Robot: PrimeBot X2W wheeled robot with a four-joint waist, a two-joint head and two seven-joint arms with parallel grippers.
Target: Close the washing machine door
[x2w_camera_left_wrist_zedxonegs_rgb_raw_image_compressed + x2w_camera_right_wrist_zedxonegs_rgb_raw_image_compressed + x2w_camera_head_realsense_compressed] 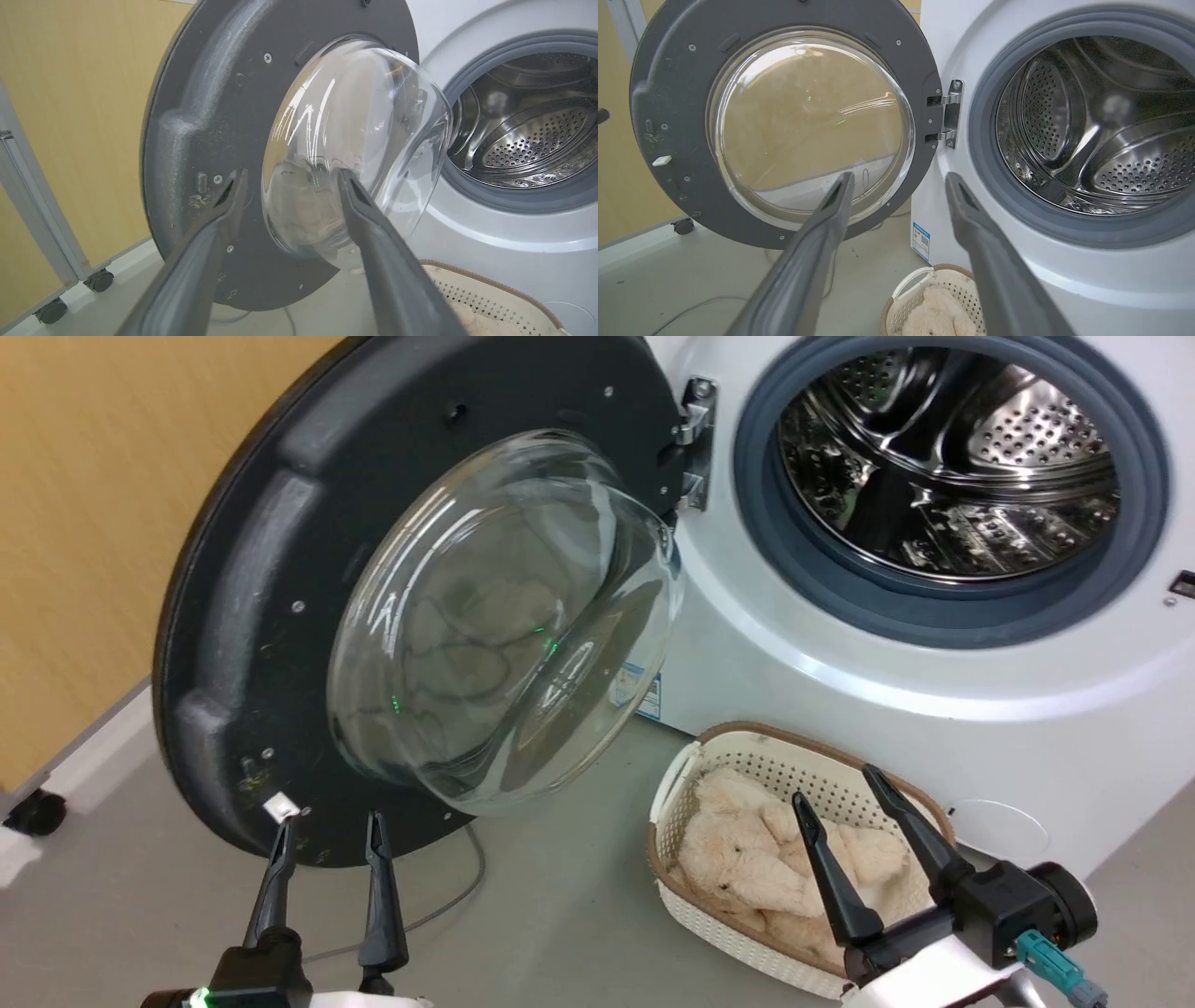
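Washing machine door [280,579] stands swung wide open on the left of the washing machine [840,700], hanging from its metal hinge [695,439], with the clear glass bowl [495,625] bulging toward me. To the right of the hinge, the blue-grey gasket [758,513] rings the shiny perforated drum [943,467]. A small blue sticker [646,695] sits low on the white front, just behind the bowl's edge.

My left gripper [330,821] is at the near left, jaws apart and pointing up at the door's lower rim. Whether the tips touch the rim I cannot tell (one tip lies right by a small white tab there). In the left wrist view one finger lies across the dark rim and the other across the glass.

My right gripper [834,782] is at the near right with its jaws apart around nothing, above a cream basket [674,784] that holds a beige plush toy [738,859]. The basket stands on the grey floor [560,933] just before the machine. A thin cable [457,887] trails from under the door, and a yellow wall [84,523] stands far left.
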